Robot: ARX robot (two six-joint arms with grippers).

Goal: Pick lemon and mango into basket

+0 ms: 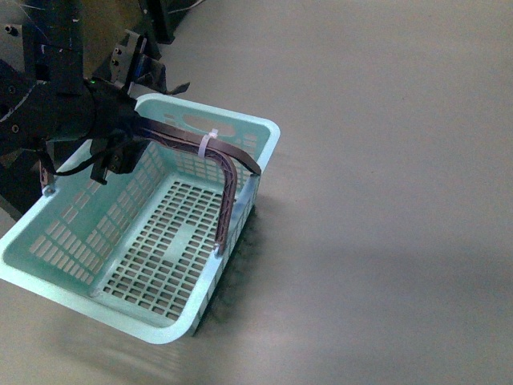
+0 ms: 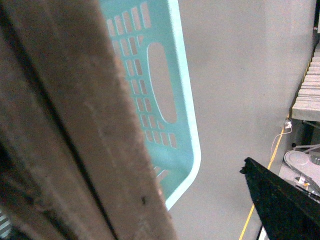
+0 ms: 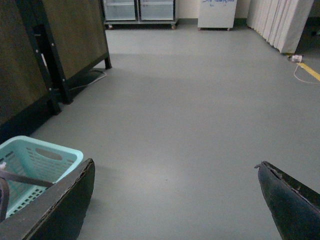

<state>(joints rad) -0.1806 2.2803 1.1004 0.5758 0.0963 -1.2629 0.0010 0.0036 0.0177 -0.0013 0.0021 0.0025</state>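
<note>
- Watching the front view: the basket [image 1: 271, 132] is empty and tilted, its far corner raised toward the left gripper [image 1: 120, 132], with a dark shadow under it on the floor [image 1: 385, 160].
- The brown handle [image 1: 172, 136] runs straight into that gripper. The dark arm hides the jaws, so I cannot tell whether they clench the handle or it merely hooks over them.
- Lemon and mango: in no view.
- Risk, as I judge it: if the handle is only hooked, a quick swing could let the basket slide off or tip further. The zip tie [image 1: 207, 146] is the only binding I see on the handle.
- Room: bare floor ahead and to the right of the basket. The left side is crowded by the arm.
- Left wrist view: the handle [image 2: 90, 125] fills the near side, close to the lens. The basket's [image 2: 185, 100] slotted wall and oval hole lie beyond it.
- One dark finger [image 2: 280, 200] stands well apart from the handle, with open floor between them.
- Right wrist view: the right gripper [image 3: 175, 165] is spread wide with nothing between its fingers.
- A corner of the basket [image 3: 75, 156] sits just beside one finger, so a sideways move that way could knock it.
- Brown panels [image 3: 75, 35] on a black frame stand behind the basket and make a hard edge to avoid. The floor [image 3: 190, 110] ahead is open.
- With no fruit in sight, a blind reach looks like the main hazard.
</note>
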